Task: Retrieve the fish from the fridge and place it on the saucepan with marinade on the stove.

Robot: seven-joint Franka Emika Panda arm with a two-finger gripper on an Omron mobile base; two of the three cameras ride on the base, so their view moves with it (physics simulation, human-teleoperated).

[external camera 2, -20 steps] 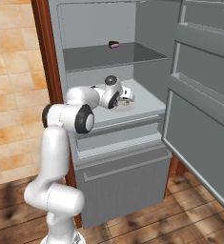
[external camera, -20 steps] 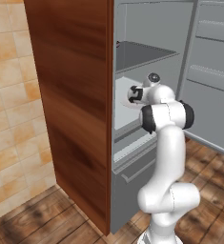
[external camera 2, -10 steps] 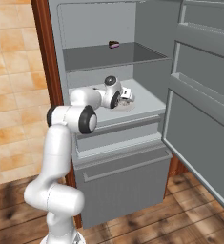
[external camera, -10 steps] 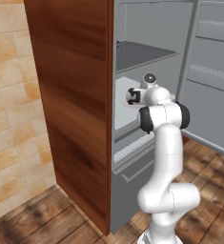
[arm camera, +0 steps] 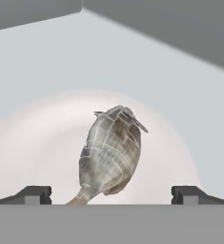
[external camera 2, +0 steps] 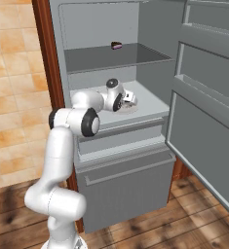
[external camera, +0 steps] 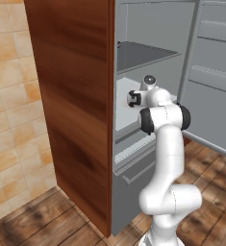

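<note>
The fridge (external camera 2: 125,189) stands with its door (external camera 2: 208,121) swung wide to the right. On its middle shelf lies a pale round plate (arm camera: 32,138) carrying the fish (arm camera: 111,152), a slim greyish-brown body with dark marks and its tail pointing toward me. My gripper (arm camera: 112,194) is open just above the plate, one fingertip on each side of the fish's tail end, touching nothing. From the right base view the gripper (external camera 2: 129,98) reaches in over the plate (external camera 2: 131,109). The saucepan, marinade and stove are out of view.
A small dark item (external camera 2: 116,45) rests at the back of the upper glass shelf. The brown wood side panel (external camera: 76,96) walls off the left. The bottom drawer is shut below the shelf. The door's shelves jut out on the right.
The arm has eased slightly deeper into the fridge toward the plate. The jaws stay wide apart.
</note>
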